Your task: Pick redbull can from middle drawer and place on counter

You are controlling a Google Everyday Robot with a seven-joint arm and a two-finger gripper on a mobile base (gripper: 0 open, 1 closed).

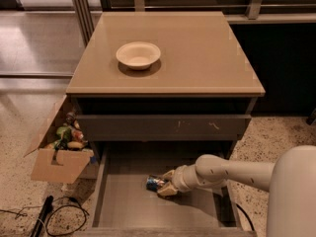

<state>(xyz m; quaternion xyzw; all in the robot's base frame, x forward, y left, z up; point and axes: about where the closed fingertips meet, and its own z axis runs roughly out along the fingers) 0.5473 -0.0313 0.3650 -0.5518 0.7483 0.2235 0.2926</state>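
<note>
The redbull can (154, 183) lies on its side on the floor of the open middle drawer (128, 206), near the drawer's middle. My gripper (166, 183) reaches into the drawer from the right on a cream arm and sits right against the can's right end, its fingers around that end. The tan counter (197, 58) tops the cabinet above the drawer.
A cream bowl (138, 55) stands on the counter's left half. A closed drawer front (163, 127) with pale scratches sits above the open drawer. A cardboard box (61, 149) of items stands on the floor at the left, with black cables (44, 216) beside it.
</note>
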